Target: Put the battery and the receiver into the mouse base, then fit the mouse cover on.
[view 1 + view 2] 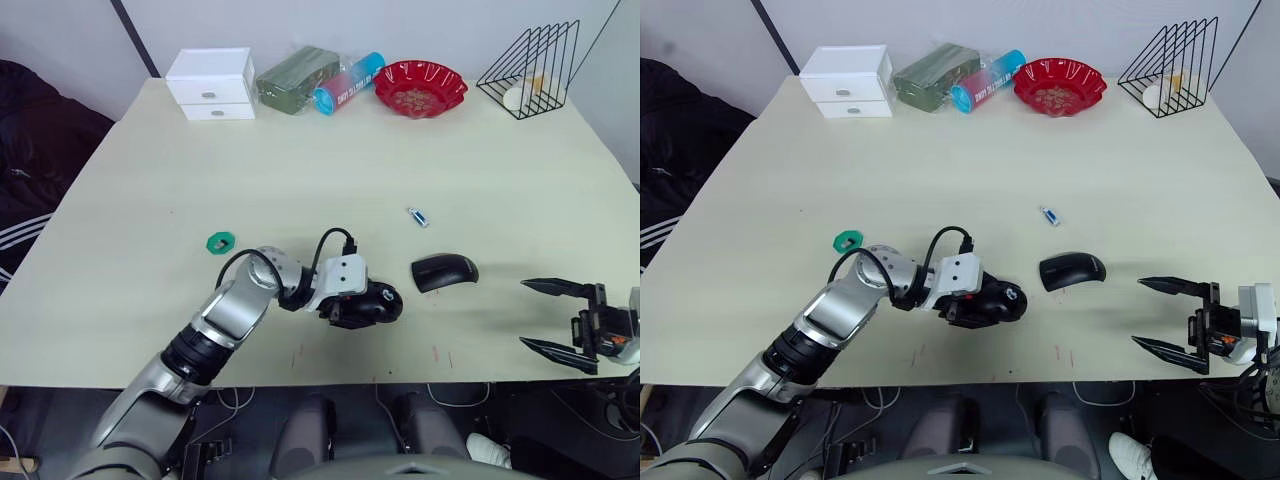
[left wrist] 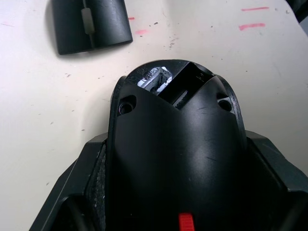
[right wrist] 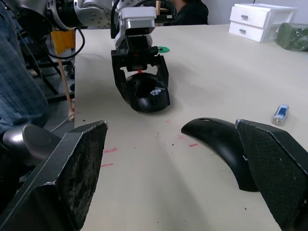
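Overhead, the left eye view shows the left gripper near the front edge of the table, its black fingers clamped around the mouse base, which rests on the tabletop. Just to the right of it, apart and not touching, lies the mouse cover, dome up. A small blue and white battery sits farther back, and a green ring lies to the left of the arm. The right gripper hangs off the right front corner with its fingers spread wide and nothing between them. Along the far edge stand a white drawer box, a red bowl and a black wire rack. The left wrist view looks straight down on the mouse base, showing an open compartment at its far end and a red patch at the near end, with the mouse cover beyond. The right wrist view shows the two parted fingers framing the mouse cover, with the clasped mouse base behind it.
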Tool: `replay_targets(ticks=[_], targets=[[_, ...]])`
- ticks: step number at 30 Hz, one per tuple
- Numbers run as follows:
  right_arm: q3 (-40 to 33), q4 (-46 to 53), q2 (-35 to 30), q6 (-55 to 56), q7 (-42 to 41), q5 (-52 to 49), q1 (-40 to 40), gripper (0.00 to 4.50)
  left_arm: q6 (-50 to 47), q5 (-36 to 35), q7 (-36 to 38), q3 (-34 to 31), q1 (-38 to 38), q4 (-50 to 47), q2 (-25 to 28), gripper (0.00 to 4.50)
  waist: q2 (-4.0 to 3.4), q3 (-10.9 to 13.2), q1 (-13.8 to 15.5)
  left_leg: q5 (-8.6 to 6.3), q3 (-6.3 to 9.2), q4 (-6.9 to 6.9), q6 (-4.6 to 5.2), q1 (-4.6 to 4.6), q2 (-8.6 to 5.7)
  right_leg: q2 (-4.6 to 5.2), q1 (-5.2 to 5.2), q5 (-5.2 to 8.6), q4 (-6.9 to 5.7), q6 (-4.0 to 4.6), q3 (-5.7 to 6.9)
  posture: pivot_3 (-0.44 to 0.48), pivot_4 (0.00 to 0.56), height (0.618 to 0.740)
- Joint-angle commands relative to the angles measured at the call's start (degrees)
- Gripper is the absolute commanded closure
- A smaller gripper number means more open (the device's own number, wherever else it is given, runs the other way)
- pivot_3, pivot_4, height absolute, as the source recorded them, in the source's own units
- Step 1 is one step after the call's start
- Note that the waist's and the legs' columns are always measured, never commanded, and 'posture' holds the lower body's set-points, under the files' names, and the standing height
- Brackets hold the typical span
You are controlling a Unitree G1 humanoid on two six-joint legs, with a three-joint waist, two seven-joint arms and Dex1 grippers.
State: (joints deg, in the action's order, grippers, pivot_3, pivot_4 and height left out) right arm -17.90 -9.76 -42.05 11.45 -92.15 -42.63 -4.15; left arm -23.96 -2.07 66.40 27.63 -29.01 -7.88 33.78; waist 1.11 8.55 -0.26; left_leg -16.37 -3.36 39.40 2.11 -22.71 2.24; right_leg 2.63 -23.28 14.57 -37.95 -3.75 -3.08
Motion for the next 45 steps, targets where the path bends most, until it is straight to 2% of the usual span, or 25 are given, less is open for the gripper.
replay_targets(ticks=[1, 13, 20, 27, 31, 41, 45], targets=[[-2.4, 1.7, 0.0, 0.3, -0.2, -0.2, -0.4, 0.00, -0.8, 1.2, 0.1, 0.2, -0.5, -1.2, 1.2, 1.53, 0.00, 0.0, 0.0, 0.00, 0.00, 0.00, 0.00, 0.00, 0.00, 0.00, 0.00, 0.00, 0.00, 0.00, 0.00, 0.000, 0.150, 0.740], [-3.2, 2.0, 0.3, -0.1, -0.1, 0.4, -0.8, 0.00, -5.7, 0.8, 1.0, -0.1, 0.1, -3.6, 3.3, 1.53, -0.02, 0.0, -0.2, 0.00, 0.03, 0.00, 0.00, 0.03, 0.00, 0.00, 0.03, 0.00, 0.00, 0.00, 0.01, 0.000, 0.150, 0.740], [-3.1, 2.3, 0.0, -2.5, 4.2, 1.8, -0.6, 0.00, -4.1, 0.2, 1.5, 0.1, 1.2, -2.6, 3.3, 1.53, -0.02, 0.0, -0.2, 0.00, 0.04, 0.00, 0.00, 0.04, 0.00, 0.00, 0.04, 0.00, 0.00, 0.01, 0.01, 0.000, 0.150, 0.740], [-2.8, 3.4, -0.1, -7.9, 15.4, 4.8, 1.2, 0.00, -2.5, -0.5, 2.3, 0.2, 1.7, -0.5, 3.4, 1.53, -0.06, 0.0, -0.2, 0.00, 0.03, 0.00, 0.00, 0.05, 0.00, 0.00, 0.05, 0.00, 0.00, 0.01, 0.01, 0.000, 0.150, 0.740], [-2.6, 5.1, 0.1, -10.3, 18.5, 5.0, 2.3, 0.00, -2.3, -0.2, 2.1, 0.3, 1.5, 0.4, 3.1, 1.53, -0.08, 0.0, -0.2, 0.00, 0.04, 0.00, 0.00, 0.05, 0.00, 0.00, 0.05, 0.01, 0.00, 0.00, 0.02, 0.000, 0.150, 0.740], [0.4, 14.9, 0.8, -24.0, 35.6, 7.3, 8.1, 0.00, -2.9, 0.3, 1.4, 0.4, 1.1, 1.1, 2.3, 1.53, -0.16, -0.1, -0.2, 0.00, 0.09, 0.00, 0.00, 0.04, -0.01, 0.00, 0.09, 0.01, 0.04, -0.01, 0.06, 0.000, 0.150, 0.740], [2.4, 16.2, 0.8, -26.5, 39.7, 10.0, 10.9, 0.00, -3.7, -0.3, 1.4, 0.3, 1.5, 0.4, 2.1, 1.53, -0.16, -0.1, -0.1, 0.00, 0.09, 0.00, 0.00, 0.04, -0.02, 0.00, 0.09, 0.01, 0.03, -0.01, 0.06, 0.000, 0.150, 0.740]])
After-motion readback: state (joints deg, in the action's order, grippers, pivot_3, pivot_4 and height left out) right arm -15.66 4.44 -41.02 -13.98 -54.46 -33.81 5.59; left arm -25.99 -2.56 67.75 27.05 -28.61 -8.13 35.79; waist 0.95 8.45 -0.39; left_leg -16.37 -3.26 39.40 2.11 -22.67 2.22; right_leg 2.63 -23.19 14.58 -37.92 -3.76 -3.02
